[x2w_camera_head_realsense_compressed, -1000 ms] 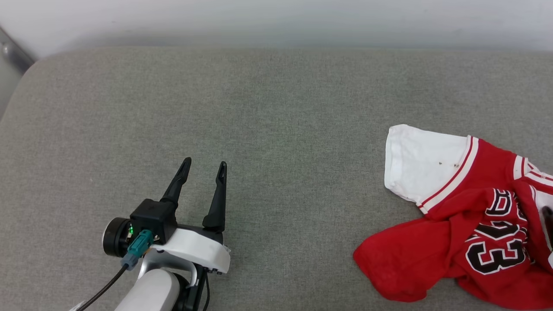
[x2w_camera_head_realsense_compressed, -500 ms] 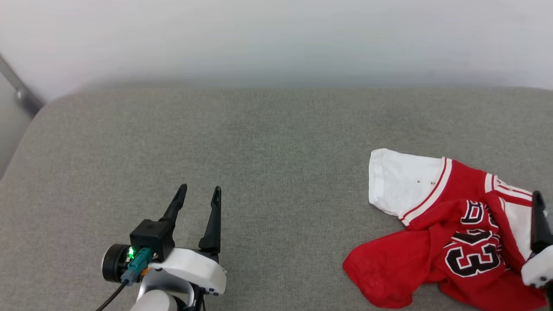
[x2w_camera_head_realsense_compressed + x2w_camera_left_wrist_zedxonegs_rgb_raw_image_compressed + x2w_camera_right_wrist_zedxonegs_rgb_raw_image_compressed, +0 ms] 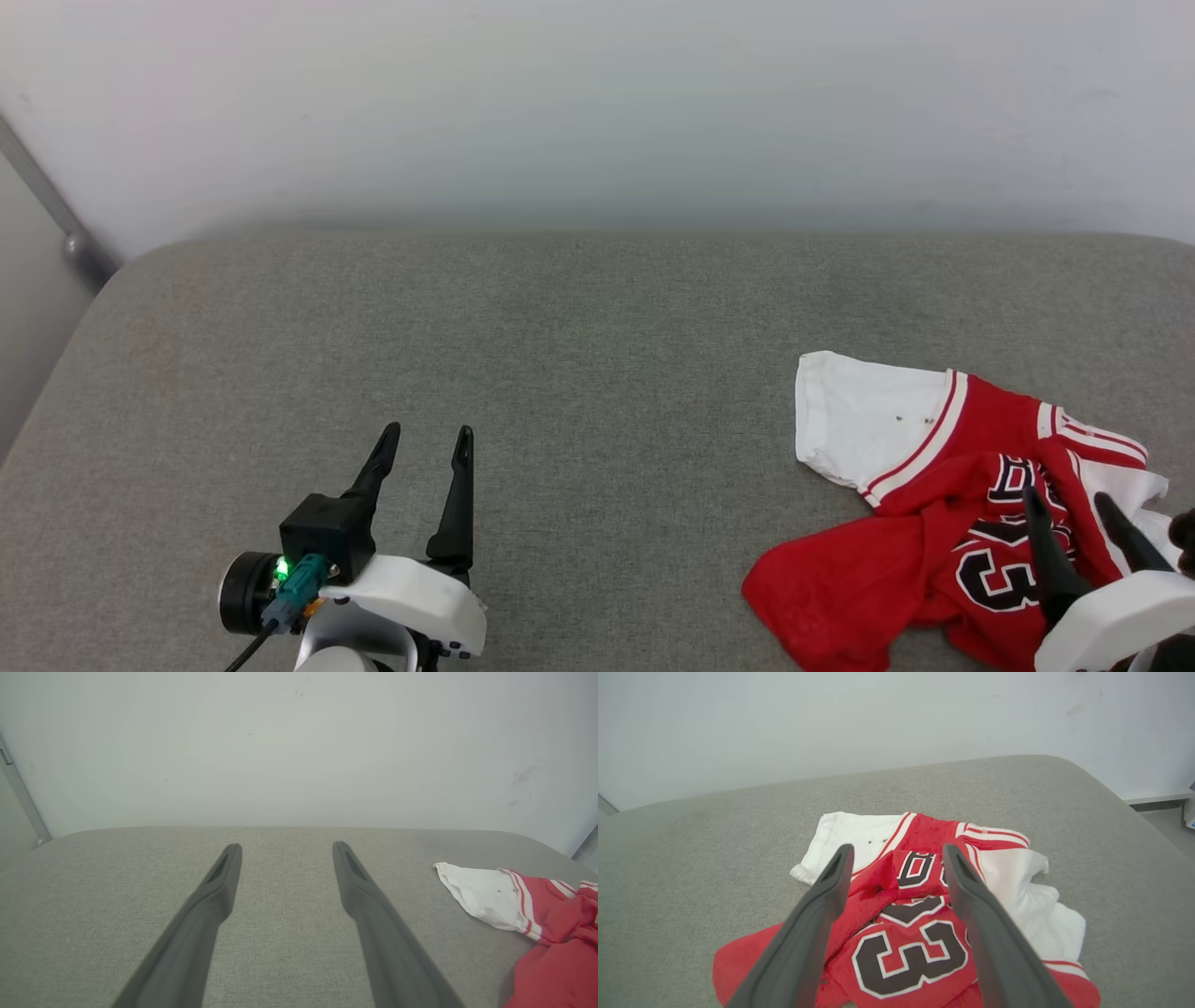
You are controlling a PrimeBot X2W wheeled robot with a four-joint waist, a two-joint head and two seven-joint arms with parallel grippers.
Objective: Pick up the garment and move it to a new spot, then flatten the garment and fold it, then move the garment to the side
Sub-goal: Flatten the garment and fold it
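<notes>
Bench [image 3: 597, 373]: grey woven cloth cover, matt, with a fine, slightly rough weave all round the garment.
Garment [image 3: 943, 485]: thin, soft red cloth, crumpled and matt. Sleeves are white cloth with a few dark specks. Numerals are flat black.
Left claw [image 3: 428, 432], well apart from garment: fingers [image 3: 457, 495] matt black plastic, wrist shell [image 3: 411, 597] smooth white plastic.
Right claw [image 3: 1065, 497], over garment: matt black plastic.
Wall [image 3: 597, 112] behind garment: smooth, matt, pale.

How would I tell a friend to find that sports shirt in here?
Look at the wide grey padded surface below the pale wall, toward its right end. A crumpled garment lies there: red with white sleeves and a black 3, the only bright thing on it.
</notes>
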